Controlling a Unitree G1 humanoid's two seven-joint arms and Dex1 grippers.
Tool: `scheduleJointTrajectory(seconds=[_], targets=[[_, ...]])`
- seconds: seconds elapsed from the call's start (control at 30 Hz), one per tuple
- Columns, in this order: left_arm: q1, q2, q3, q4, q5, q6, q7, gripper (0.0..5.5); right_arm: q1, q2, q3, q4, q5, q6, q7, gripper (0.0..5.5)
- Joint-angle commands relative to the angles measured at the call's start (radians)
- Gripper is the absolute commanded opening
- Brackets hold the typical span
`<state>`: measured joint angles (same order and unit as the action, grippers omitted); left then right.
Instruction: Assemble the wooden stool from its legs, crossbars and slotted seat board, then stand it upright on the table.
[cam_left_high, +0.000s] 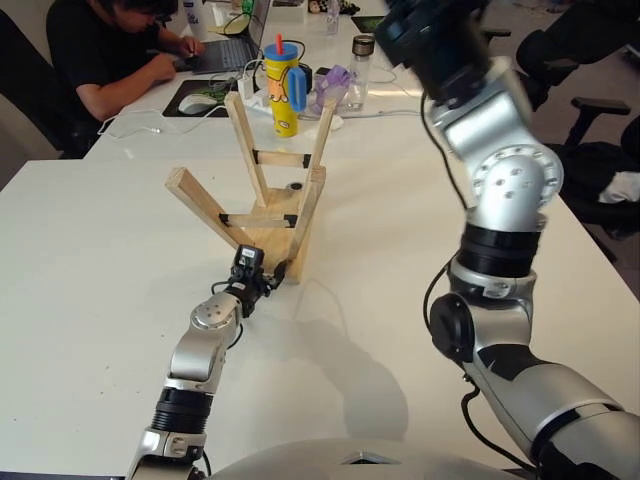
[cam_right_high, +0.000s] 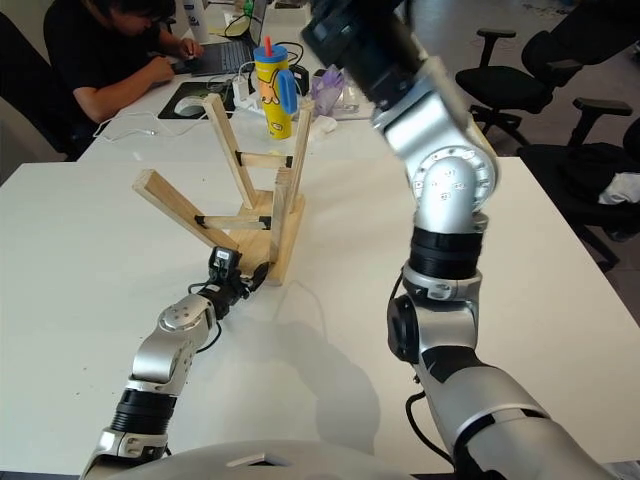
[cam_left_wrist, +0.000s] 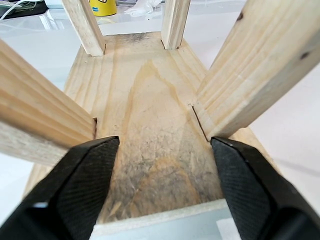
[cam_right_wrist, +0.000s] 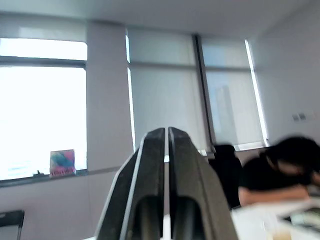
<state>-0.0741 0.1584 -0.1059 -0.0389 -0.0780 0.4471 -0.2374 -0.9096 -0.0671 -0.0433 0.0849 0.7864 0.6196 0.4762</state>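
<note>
The wooden stool (cam_left_high: 268, 200) lies upside down on the white table (cam_left_high: 90, 300), its seat board (cam_left_high: 308, 225) flat and its legs (cam_left_high: 205, 208) pointing up. Black-bracketed crossbars (cam_left_high: 258, 220) join the legs. My left gripper (cam_left_high: 250, 264) sits low on the table at the seat board's near edge. It is open, its black fingers (cam_left_wrist: 80, 185) spread wide over the seat's underside (cam_left_wrist: 150, 115) between two legs. My right arm (cam_left_high: 505, 180) is raised high, and my right gripper (cam_right_wrist: 166, 135) is shut on nothing, pointing into the room.
Behind the stool, on the far table, stand a yellow cup (cam_left_high: 284, 88) and a clear bottle (cam_left_high: 360, 70), with a person working at a laptop (cam_left_high: 225, 50) there. Office chairs (cam_left_high: 600, 130) stand off the table's right edge.
</note>
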Motion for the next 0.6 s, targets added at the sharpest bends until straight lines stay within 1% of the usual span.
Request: scheduleJointTrajectory(seconds=[0.03,0.07,0.1,0.2,0.3,0.33,0.4,0.53,0.6], targets=[[0.123,-0.008,-0.012,0.116,0.018,0.137,0.033,3.44,0.332,-0.008,0.371,0.257,-0.26,0.129,0.0,0.01],[0.126,-0.008,-0.009,0.114,0.017,0.138,0.035,3.44,0.365,-0.022,0.414,0.252,-0.28,0.13,0.019,0.01],[0.127,-0.009,-0.007,0.114,0.016,0.138,0.037,3.44,0.367,-0.025,0.405,0.243,-0.284,0.117,0.017,0.01],[0.128,-0.011,-0.004,0.126,0.016,0.13,0.041,3.44,0.288,-0.021,0.306,0.205,-0.272,0.018,0.011,0.01],[0.128,-0.02,-0.011,0.135,0.017,0.127,0.047,3.44,0.134,-0.021,0.083,0.078,-0.147,-0.113,0.026,0.01],[0.127,-0.021,-0.012,0.137,0.017,0.127,0.048,3.44,0.092,-0.024,0.019,0.026,-0.085,-0.126,0.041,0.01],[0.128,-0.021,-0.01,0.14,0.018,0.126,0.049,3.44,0.022,-0.03,-0.073,-0.055,0.024,-0.122,0.05,0.01],[0.125,-0.02,-0.008,0.142,0.018,0.127,0.051,3.44,-0.02,-0.045,-0.144,-0.201,0.221,-0.041,0.08,0.01],[0.12,-0.017,-0.009,0.145,0.019,0.128,0.048,3.44,-0.01,-0.028,-0.136,-0.217,0.238,-0.037,0.06,0.01]])
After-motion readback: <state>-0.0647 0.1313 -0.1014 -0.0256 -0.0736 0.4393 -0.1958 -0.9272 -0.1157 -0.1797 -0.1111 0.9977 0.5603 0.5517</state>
